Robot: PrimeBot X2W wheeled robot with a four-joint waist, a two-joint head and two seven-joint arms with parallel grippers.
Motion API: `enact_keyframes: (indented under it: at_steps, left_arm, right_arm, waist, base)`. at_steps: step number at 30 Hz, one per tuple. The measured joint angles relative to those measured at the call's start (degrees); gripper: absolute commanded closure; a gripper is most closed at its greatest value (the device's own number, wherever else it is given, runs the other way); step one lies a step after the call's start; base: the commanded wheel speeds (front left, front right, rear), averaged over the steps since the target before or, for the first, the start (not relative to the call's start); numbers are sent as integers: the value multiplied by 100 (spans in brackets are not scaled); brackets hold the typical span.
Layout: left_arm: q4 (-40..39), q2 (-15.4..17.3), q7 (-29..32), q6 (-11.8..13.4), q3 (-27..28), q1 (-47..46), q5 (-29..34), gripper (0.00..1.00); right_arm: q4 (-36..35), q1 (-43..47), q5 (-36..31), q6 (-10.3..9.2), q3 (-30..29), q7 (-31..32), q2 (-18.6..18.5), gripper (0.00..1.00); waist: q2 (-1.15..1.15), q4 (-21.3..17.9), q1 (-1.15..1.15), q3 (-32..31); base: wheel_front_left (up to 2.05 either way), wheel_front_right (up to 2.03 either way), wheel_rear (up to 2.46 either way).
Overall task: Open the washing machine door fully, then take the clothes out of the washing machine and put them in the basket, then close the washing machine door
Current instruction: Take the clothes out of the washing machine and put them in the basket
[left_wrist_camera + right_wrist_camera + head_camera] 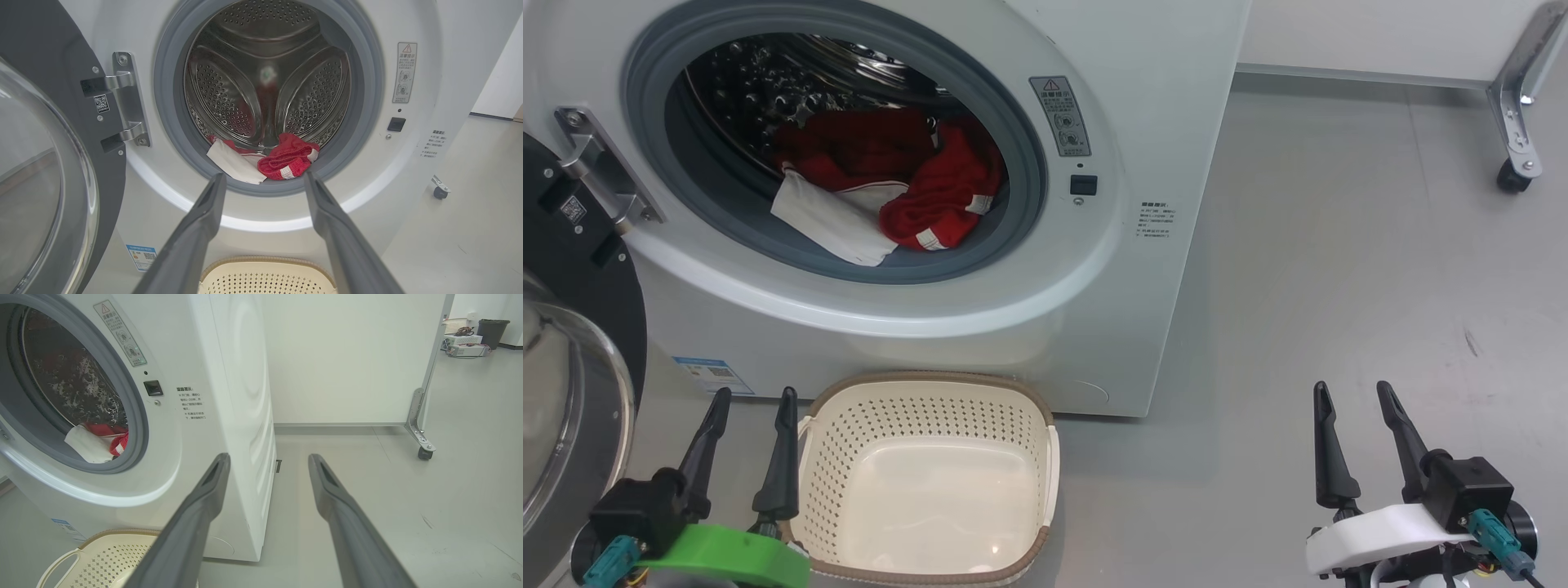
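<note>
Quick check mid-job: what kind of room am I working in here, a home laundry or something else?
Likely a lab or test space, not a home: the washing machine stands on a plain grey floor beside a wheeled white partition, with cabled equipment beyond.

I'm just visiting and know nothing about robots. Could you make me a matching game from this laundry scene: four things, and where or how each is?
1. washing machine door
2. clothes
3. basket
4. right end effector

A. on the floor in front of the washing machine
B. open, holding nothing, over bare floor right of the machine
C. swung open at the left
D. heaped inside the drum

Pairs: 1-C, 2-D, 3-A, 4-B
</note>
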Motion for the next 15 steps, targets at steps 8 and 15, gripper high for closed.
enact_keyframes:
  at_steps: [8, 15]
  left_arm:
    - [0, 1, 0, 0, -1, 0, 0, 0]
    - [-1, 1, 0, 0, 11, 0, 0, 0]
  right_arm:
    - [2, -1, 0, -1, 24, 0, 0, 0]
    - [2, -1, 0, -3, 44, 0, 0, 0]
  waist:
    - [0, -7, 0, 26]
    - [0, -30, 0, 68]
  base:
    - [0, 0, 0]
    - [0, 0, 0]
